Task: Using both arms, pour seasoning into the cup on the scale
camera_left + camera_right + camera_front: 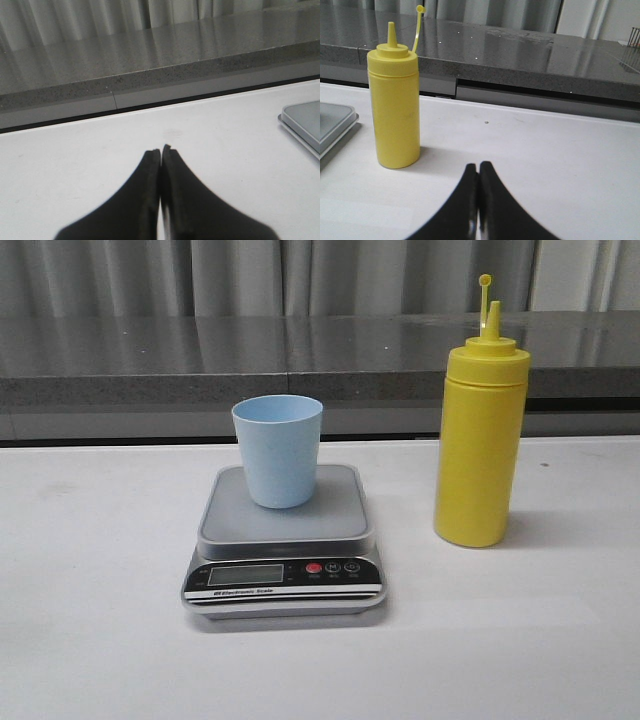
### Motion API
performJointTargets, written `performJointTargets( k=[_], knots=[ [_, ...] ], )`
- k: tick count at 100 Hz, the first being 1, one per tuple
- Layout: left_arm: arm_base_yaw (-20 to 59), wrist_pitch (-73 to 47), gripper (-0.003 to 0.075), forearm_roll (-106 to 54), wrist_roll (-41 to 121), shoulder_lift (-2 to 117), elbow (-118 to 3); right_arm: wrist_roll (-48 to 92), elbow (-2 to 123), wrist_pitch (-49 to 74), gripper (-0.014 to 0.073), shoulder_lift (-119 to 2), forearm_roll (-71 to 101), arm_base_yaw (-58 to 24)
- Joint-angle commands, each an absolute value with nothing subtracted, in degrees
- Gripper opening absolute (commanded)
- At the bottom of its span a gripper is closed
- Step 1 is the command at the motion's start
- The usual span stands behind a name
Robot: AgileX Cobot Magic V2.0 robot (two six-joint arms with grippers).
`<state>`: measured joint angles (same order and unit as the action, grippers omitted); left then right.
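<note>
— So, how does the seasoning bottle [480,440] stand?

— Upright, long axis vertical, nozzle pointing straight up, with the thin stopper stick [485,298] rising beside it. It stands on the white table [90,640], near the scale [283,540] on the scale's right side, not touching it.

— And the cup [278,450]?

— Upright too, mouth up, sitting on the scale's grey platform, towards the back edge. The black panel with the display and red button faces the front.

— What about the left gripper [160,152]?

— Fingers pressed together, holding nothing, above bare table to the left of the scale; only the scale's corner shows in its wrist view.

— The right gripper [479,167]?

— Fingers also together and empty, on the far side of the bottle from the scale, apart from the bottle.
</note>
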<state>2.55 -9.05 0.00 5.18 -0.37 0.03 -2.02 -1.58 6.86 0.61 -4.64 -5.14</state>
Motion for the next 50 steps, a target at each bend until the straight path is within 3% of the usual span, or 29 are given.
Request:
performJointTargets(
  k=[1, 50],
  knots=[
    [2.5, -0.7, -0.0018, 0.0, 4.7, -2.2, -0.2, -1.9, -1.6, 2.1, -0.0068, 1.5, -5.2, -4.8],
    [2.5, 1.1, -0.0018, 0.0, 4.7, -2.2, 0.5, -1.9, -1.6, 2.1, -0.0068, 1.5, -5.2, -4.8]
  ],
)
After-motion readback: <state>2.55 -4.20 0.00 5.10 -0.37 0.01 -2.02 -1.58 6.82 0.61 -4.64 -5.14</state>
